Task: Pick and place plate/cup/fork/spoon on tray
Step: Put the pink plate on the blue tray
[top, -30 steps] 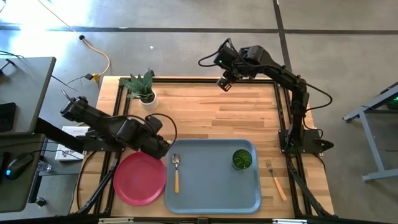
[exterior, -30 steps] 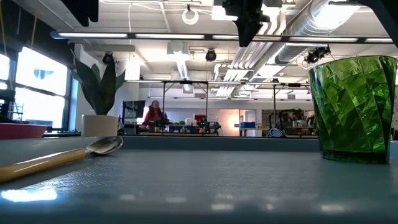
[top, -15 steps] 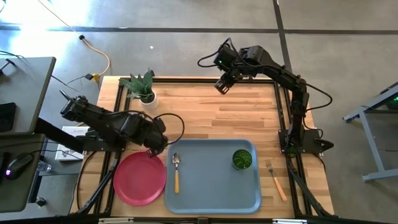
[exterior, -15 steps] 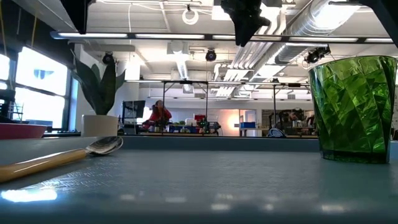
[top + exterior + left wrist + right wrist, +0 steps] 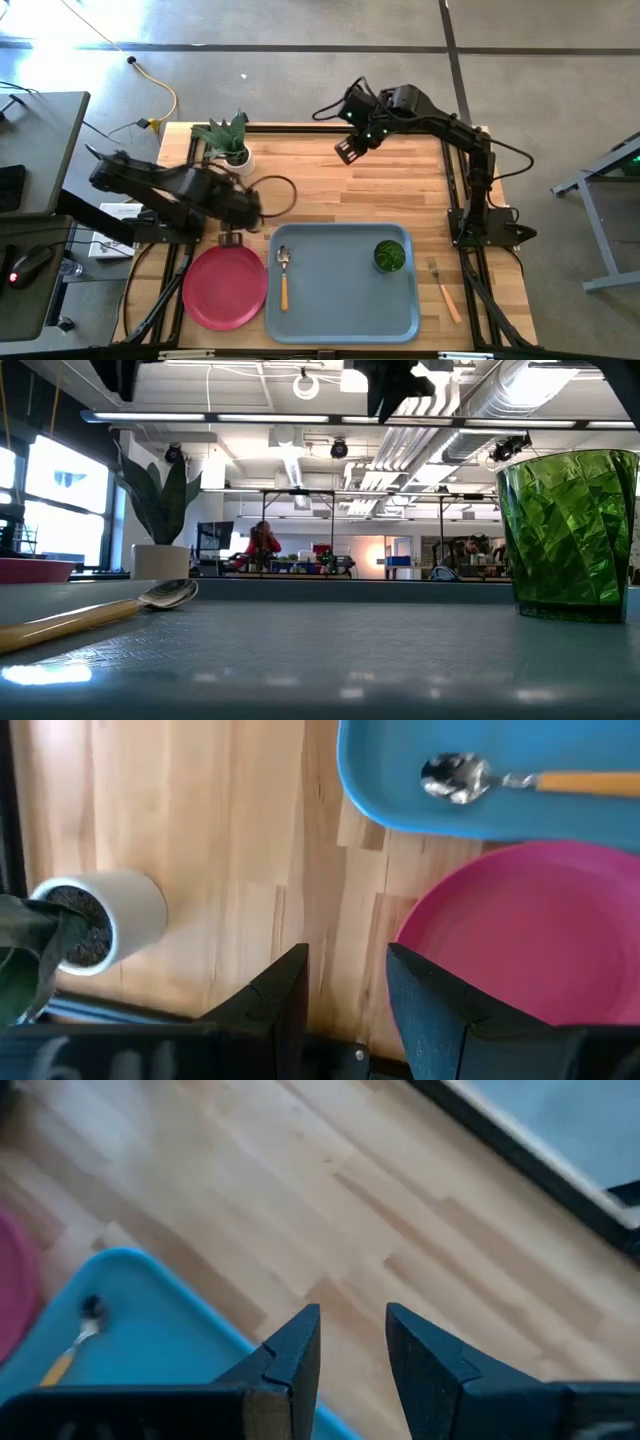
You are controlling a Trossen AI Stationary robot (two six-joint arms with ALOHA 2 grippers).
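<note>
The blue-grey tray (image 5: 340, 300) lies at the table's near middle. On it rest the orange-handled spoon (image 5: 283, 275), near its left rim, and the green cup (image 5: 390, 255), upright at its far right. The pinkish-red plate (image 5: 225, 287) lies flat on the wood left of the tray. The fork (image 5: 443, 290) lies on the wood right of the tray. My left gripper (image 5: 348, 985) hangs open above the wood just beyond the plate's far rim, holding nothing. My right gripper (image 5: 352, 1335) hangs open high over the far middle of the table, also with nothing in it.
A white pot with a green plant (image 5: 232, 145) stands at the table's far left corner. A black cable loop (image 5: 275, 195) hangs from my left arm. A black frame runs along the table's edges. Bare wood stretches between the tray and the far edge.
My left gripper has drawn back from the tray's far left corner toward the table's left edge and rolled about its own axis. My right gripper has swung toward the table's left and slightly nearer, turning as it went. Both stay open. Plate, cup, spoon and fork have not moved.
</note>
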